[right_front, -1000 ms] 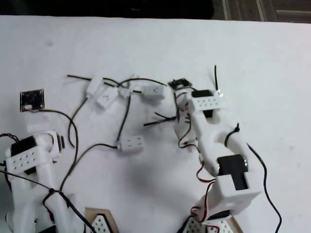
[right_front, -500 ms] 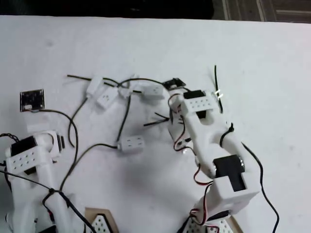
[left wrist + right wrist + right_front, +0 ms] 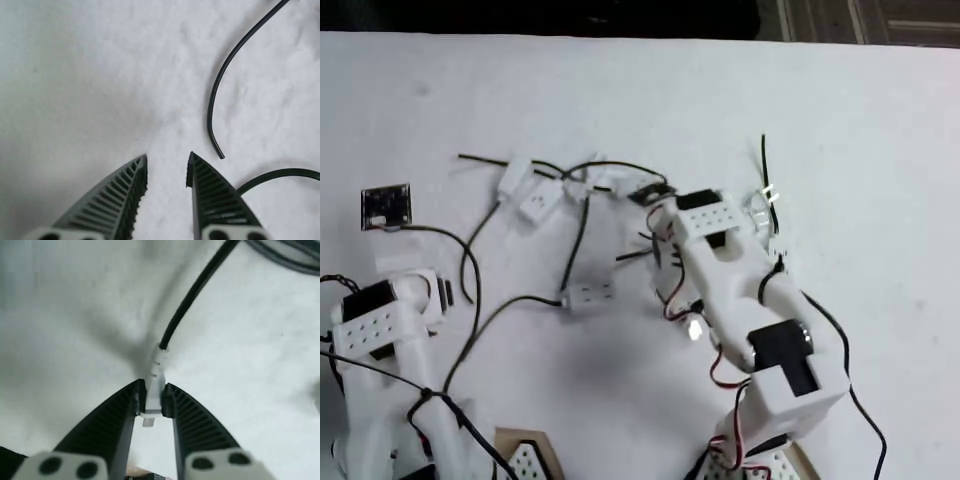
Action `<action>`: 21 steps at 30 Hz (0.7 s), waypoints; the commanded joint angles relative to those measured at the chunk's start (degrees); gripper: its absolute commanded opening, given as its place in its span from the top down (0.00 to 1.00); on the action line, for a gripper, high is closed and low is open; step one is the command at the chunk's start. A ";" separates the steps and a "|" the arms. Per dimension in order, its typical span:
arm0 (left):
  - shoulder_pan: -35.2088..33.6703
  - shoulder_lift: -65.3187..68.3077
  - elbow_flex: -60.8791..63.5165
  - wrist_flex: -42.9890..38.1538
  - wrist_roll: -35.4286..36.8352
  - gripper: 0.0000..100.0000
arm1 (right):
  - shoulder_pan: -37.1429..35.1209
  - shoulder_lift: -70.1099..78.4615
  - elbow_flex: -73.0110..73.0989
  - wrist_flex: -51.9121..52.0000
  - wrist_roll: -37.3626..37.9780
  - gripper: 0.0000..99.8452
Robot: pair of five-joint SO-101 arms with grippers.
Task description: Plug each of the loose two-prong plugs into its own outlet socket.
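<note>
Over on the white table top [image 3: 880, 120], the right arm [image 3: 720, 270] had swung its wrist leftward during the last second, from out beside the tangle of cords to right up against it, while the left arm [image 3: 380, 330] had not budged from its folded spot at the near left corner. From where I stood, the right arm stretched forward from its base and bent down at the wrist, and the right gripper [image 3: 152, 390] was clamped on a small white moulded two-prong plug [image 3: 155, 372], whose black cord ran away across the table; the plug sat pinched between the ribbed black fingertips just above the surface. The left gripper [image 3: 166, 160] hung low over bare table with its fingers parted and nothing between them, a loose black cord end [image 3: 215, 100] lying near it. I counted two arms, one held plug, and at least three white rectangular blocks on black cords: one [image 3: 590, 293] alone in the middle and two [image 3: 540, 203] [image 3: 513, 175] close together farther back. Which were sockets I could not tell.
</note>
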 commanded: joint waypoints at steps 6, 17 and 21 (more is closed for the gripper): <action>0.04 -1.36 -0.26 -0.79 0.00 0.85 | -2.33 -0.22 -1.58 5.49 0.53 0.91; 0.04 -1.36 -0.26 -0.79 0.00 0.85 | -2.42 10.59 -6.33 6.46 0.26 0.91; 0.04 -1.36 -0.26 -0.79 0.00 0.85 | -2.68 18.07 -14.15 12.00 0.26 0.92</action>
